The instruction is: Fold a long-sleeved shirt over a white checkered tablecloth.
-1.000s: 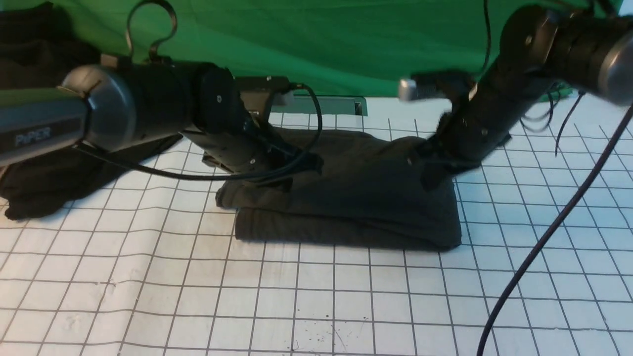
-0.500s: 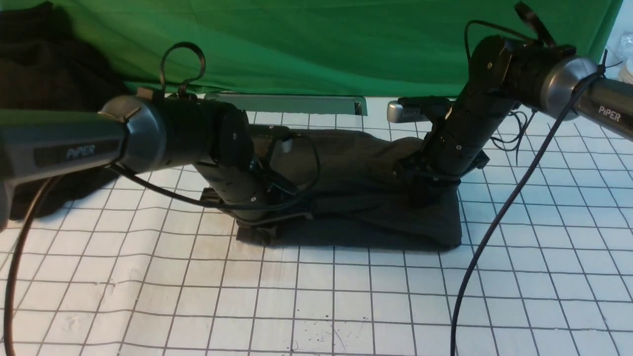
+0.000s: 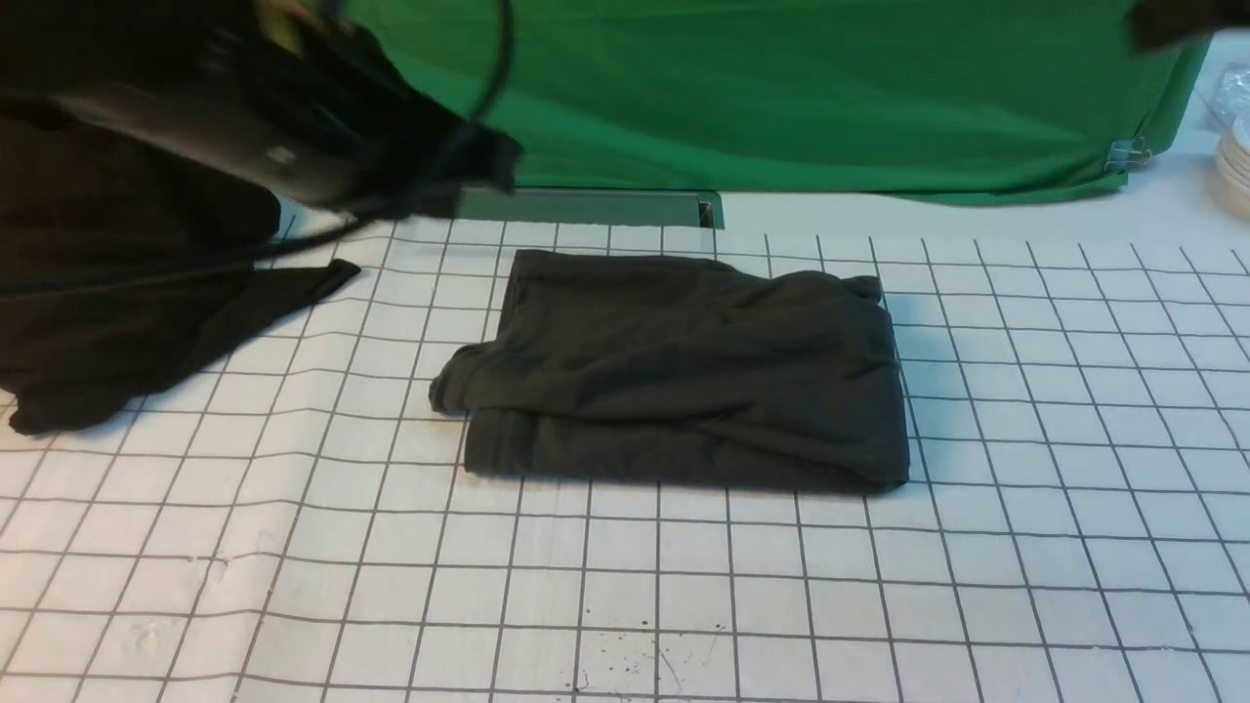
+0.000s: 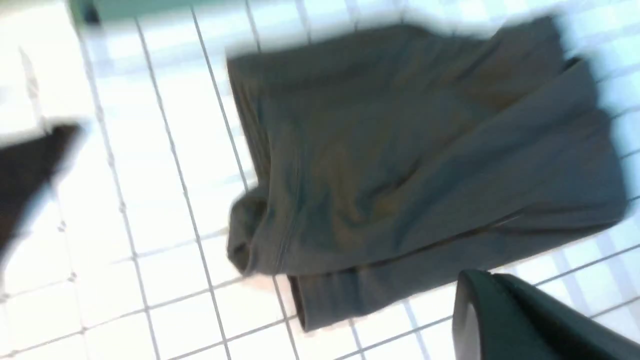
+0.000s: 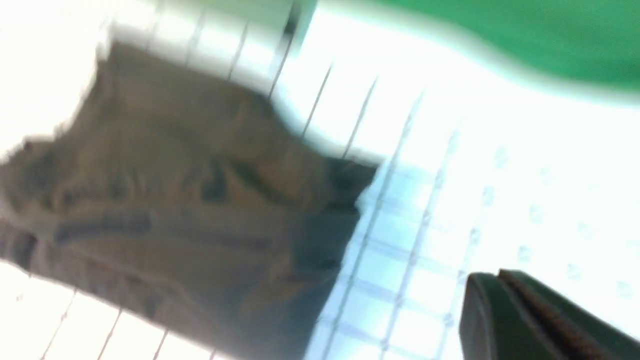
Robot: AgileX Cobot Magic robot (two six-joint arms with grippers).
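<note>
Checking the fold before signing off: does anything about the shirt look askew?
Yes. On the long-sleeved shirt, folded on the white checkered tablecloth, a bunched lump of cloth pokes out past the left edge, so the layers sit uneven.

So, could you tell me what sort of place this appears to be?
Probably a robot lab or test studio, not a home: a green cloth backdrop hangs at the back, a white checkered tablecloth covers the work surface, and a robot arm shows at the left.
</note>
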